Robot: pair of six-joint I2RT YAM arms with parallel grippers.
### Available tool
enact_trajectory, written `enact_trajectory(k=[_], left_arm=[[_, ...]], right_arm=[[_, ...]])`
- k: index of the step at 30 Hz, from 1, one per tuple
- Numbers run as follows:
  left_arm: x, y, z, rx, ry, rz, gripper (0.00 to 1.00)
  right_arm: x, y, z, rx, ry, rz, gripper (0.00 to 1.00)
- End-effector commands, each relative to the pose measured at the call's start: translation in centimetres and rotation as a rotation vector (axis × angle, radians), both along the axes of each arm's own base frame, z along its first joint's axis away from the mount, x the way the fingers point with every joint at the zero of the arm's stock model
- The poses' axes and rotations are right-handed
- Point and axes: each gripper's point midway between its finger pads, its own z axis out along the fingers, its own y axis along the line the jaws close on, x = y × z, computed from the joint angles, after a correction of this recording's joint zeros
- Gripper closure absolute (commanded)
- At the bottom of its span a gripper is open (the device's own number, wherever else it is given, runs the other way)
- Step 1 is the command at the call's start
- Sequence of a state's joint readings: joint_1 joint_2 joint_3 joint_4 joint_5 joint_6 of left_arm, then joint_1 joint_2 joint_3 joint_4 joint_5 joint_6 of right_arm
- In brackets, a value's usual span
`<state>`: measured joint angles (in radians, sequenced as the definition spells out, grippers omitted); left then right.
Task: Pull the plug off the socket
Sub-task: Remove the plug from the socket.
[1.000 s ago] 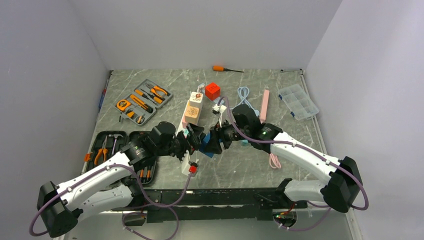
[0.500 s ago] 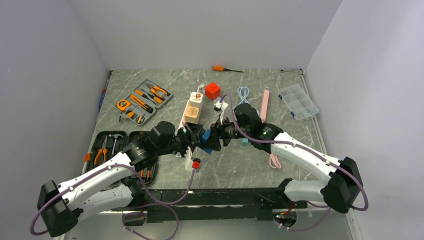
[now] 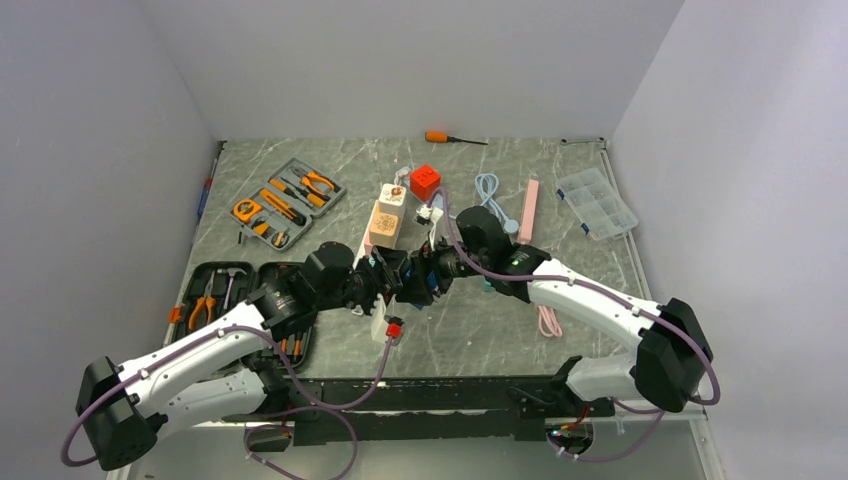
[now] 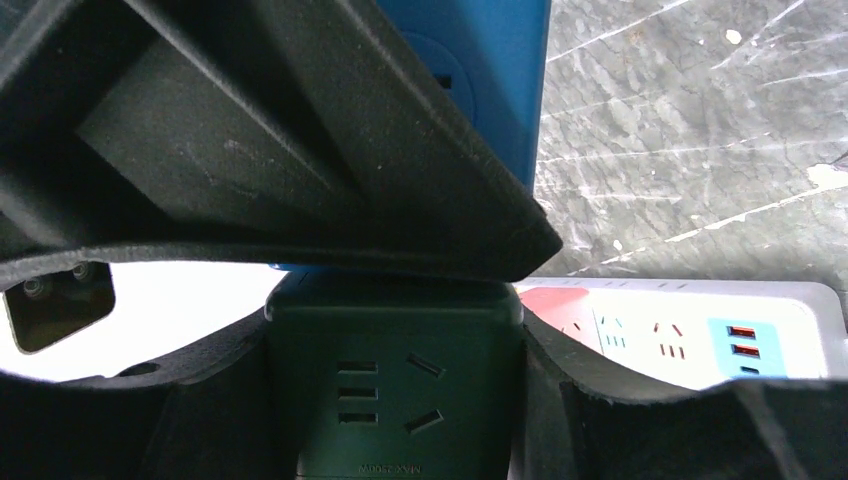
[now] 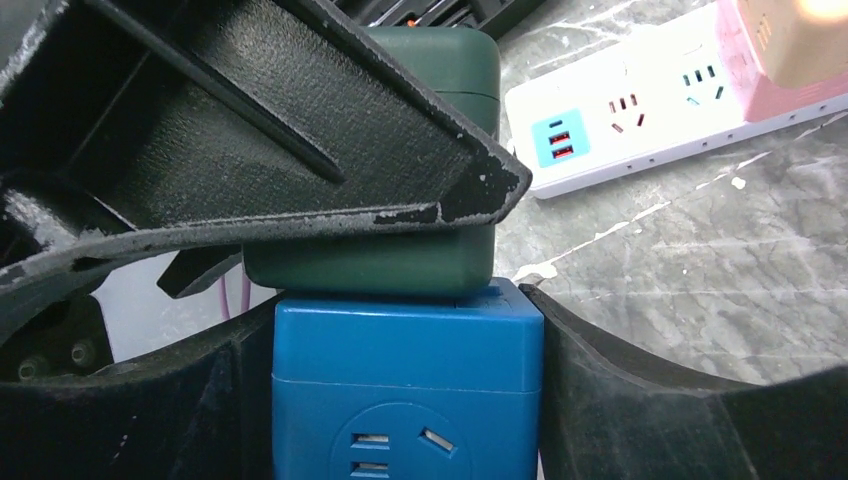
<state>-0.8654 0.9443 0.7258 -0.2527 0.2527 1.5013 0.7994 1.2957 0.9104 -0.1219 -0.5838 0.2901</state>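
Left tool [image 4: 393, 405] clamps green adapter [image 4: 393, 345], right tool [image 5: 405, 410] blue adapter [image 5: 405, 345].

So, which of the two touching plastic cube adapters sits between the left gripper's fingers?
The dark green plastic cube adapter; the blue plastic cube adapter touching it sits between the fingers of the right gripper.

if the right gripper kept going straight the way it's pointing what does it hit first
The right gripper has the blue adapter between its fingers. Straight ahead, that adapter sits flush against the green adapter in the left gripper, so it would likely press into that first.
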Motion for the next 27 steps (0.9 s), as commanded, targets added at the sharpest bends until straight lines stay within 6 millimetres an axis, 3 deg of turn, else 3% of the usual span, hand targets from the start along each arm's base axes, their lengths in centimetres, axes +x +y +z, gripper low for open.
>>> enact_trajectory(k=[1, 3, 4, 7, 9, 17, 21, 27], left_arm=[[0.1, -1.4, 5.8, -0.143, -0.105, -0.035, 1.00], [0.2, -1.3, 5.9, -0.144, -0.111, -0.030, 1.00], [0.2, -1.3, 6.0, -0.144, -0.114, -0.030, 1.00], [0.4, -1.3, 6.2, -0.150, -0.127, -0.024, 1.00], [0.4, -1.3, 6.2, -0.152, -0.138, -0.023, 1.00], [1.1, -0.4, 5.7, -0.114, -0.151, 0.008, 1.00], [2.0, 0.5, 4.1, -0.063, -0.120, 0.040, 1.00], [4.1, 1.5, 4.9, -0.084, -0.166, 0.094, 1.00]], right_arm=[[0.1, 1.5, 3.4, 0.087, -0.077, 0.070, 0.29], [-0.2, 1.6, 3.5, 0.089, -0.069, 0.093, 0.39], [-0.4, 1.6, 3.4, 0.089, -0.062, 0.100, 0.48], [-0.6, 1.5, 3.1, 0.080, -0.046, 0.112, 0.87], [-0.9, 1.4, 2.8, 0.074, -0.038, 0.120, 1.00], [-1.9, 0.2, 2.0, 0.039, -0.009, 0.117, 1.00], [-2.8, -0.9, 1.6, 0.025, 0.008, 0.101, 1.00], [-4.0, -2.7, 0.5, -0.005, 0.040, 0.065, 1.00]])
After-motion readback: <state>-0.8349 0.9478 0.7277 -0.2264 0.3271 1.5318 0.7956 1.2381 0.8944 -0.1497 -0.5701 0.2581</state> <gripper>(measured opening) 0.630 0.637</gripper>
